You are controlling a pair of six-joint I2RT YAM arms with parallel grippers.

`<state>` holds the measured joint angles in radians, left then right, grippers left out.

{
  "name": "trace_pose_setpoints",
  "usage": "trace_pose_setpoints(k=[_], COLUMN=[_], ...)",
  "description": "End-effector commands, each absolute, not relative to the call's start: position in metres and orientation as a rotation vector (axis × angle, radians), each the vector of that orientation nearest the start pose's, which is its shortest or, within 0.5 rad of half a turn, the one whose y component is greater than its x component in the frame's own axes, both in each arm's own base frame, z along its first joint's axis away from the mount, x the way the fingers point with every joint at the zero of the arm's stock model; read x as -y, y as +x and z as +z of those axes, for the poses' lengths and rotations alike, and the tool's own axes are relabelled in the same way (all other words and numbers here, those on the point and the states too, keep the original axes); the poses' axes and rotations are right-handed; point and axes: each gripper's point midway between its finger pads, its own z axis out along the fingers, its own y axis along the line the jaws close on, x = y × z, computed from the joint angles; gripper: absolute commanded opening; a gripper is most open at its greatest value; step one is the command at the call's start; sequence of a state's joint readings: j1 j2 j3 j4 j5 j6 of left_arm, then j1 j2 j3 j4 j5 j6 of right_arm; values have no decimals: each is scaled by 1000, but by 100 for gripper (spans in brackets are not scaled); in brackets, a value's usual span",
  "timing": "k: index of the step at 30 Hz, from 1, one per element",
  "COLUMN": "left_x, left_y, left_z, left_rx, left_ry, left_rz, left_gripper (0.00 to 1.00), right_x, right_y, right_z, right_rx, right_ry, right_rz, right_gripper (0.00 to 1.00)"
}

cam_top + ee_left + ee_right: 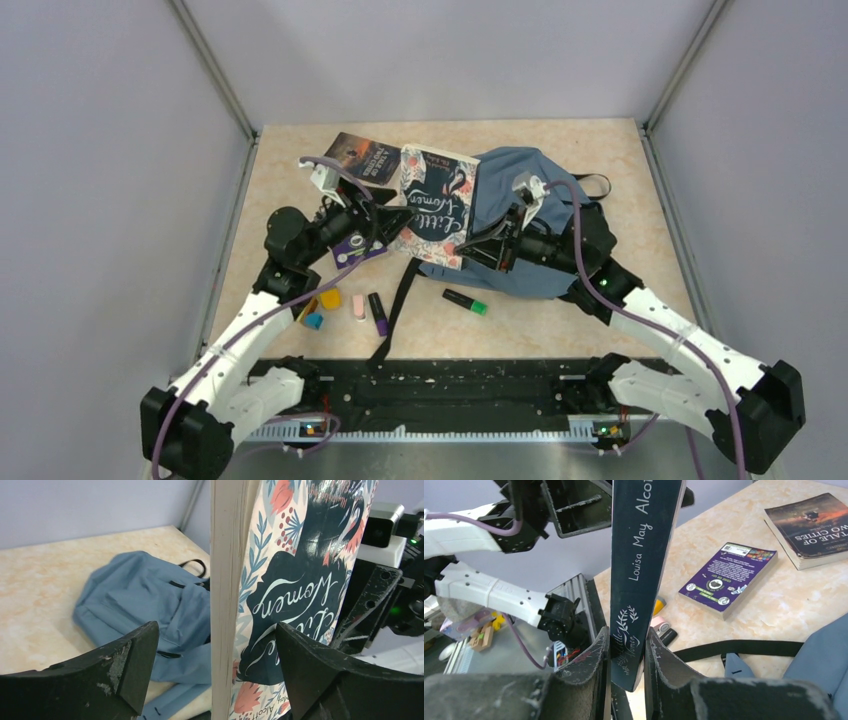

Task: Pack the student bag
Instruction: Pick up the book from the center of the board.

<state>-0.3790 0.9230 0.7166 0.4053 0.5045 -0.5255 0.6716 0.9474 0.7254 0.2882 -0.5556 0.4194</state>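
The slate-blue student bag lies at the middle right of the table; it also shows in the left wrist view. My right gripper is shut on the spine of the floral "Little Women" book, holding it up over the bag's left edge. In the right wrist view the fingers clamp the dark spine. My left gripper is open at the book's left side. In the left wrist view its jaws stand wide on either side of the book's page edge.
A dark "Tale of Two Cities" book lies at the back left. A purple book lies under my left arm. A green-tipped highlighter, a purple marker, a pink eraser and yellow and blue pieces lie near the front. A black strap trails forward.
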Motion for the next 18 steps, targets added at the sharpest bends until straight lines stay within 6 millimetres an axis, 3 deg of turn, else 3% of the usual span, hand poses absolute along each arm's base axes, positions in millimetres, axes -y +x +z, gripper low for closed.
trace_pose_setpoints(k=[1,9,12,18], left_x=[235,250,251,249], left_y=[246,204,194,188], left_z=[356,359,362,361], left_rx=[-1351,-1315,-1306,-1302], left_ry=[479,670,714,722], left_rz=[-1246,-1466,-1513,-1510], left_gripper=[92,94,86,14], right_x=[-287,-287,-288,-291], right_y=[169,150,148,161], right_z=[363,368,366,356], right_rx=[-1249,-1192,-1190,-1233], right_ry=[-797,-901,-917,-885], right_rz=[1285,1321,1327,1296], right_gripper=[0,0,0,0])
